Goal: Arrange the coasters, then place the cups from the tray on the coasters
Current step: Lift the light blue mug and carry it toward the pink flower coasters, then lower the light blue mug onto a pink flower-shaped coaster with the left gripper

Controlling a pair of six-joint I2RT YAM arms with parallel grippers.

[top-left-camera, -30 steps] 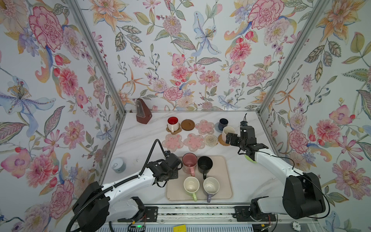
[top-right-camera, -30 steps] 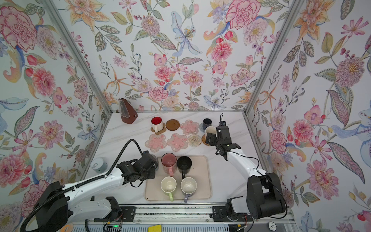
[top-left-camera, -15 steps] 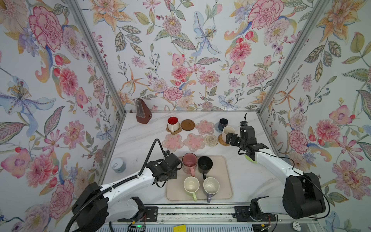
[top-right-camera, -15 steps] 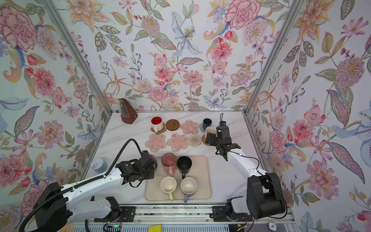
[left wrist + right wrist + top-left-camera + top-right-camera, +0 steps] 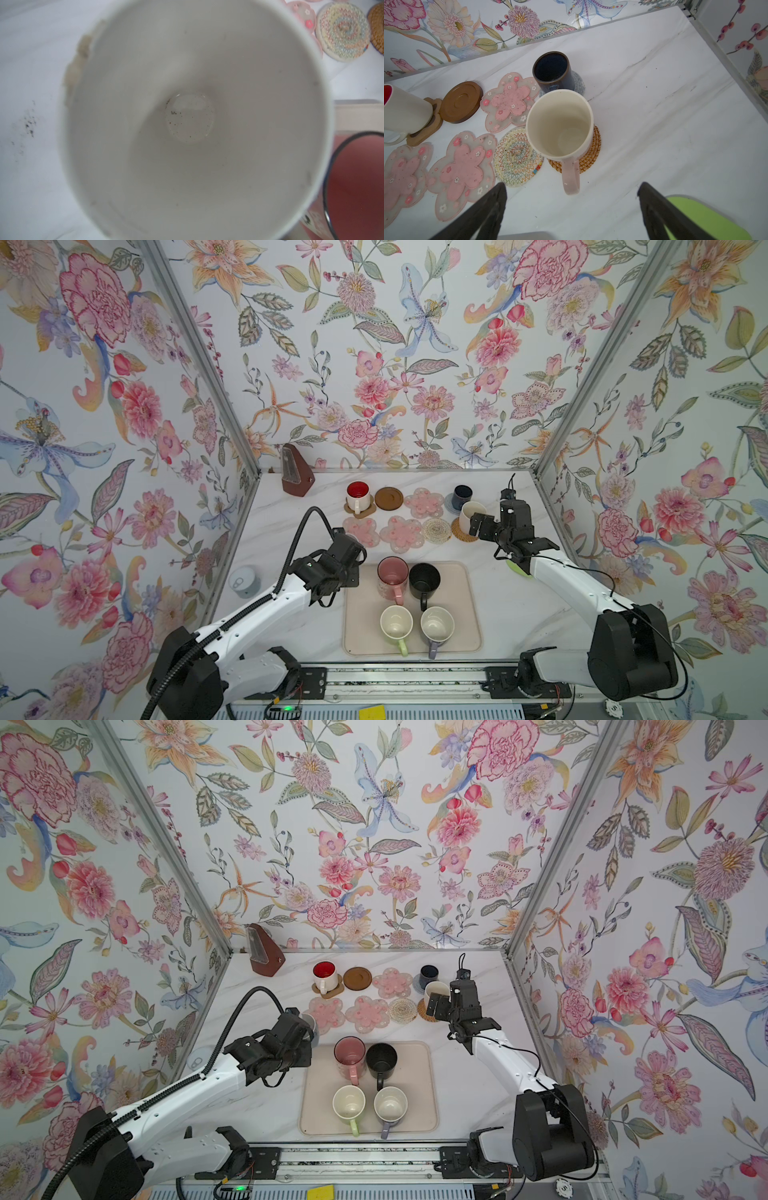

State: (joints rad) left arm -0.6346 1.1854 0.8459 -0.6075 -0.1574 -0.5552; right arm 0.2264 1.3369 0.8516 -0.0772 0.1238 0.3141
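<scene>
Left end effector (image 5: 304, 1031) clamps the blue cup (image 5: 187, 83) — right end effector (image 5: 571, 188) open-jawed.

The left arm (image 5: 266, 1048) hides most of the blue mug (image 5: 311, 1027) in both top views; up close its inside is blurred. An edge cuts off the pink mug (image 5: 357, 187). The navy mug (image 5: 551, 68) covers most of its grey coaster (image 5: 579, 83).

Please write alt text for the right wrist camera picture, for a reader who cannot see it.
A cream mug with a pink handle stands on a tan woven coaster, its handle pointing toward the open right gripper. Past it a small navy mug sits on a grey-blue coaster; three pink flower coasters lie empty beside.
</scene>
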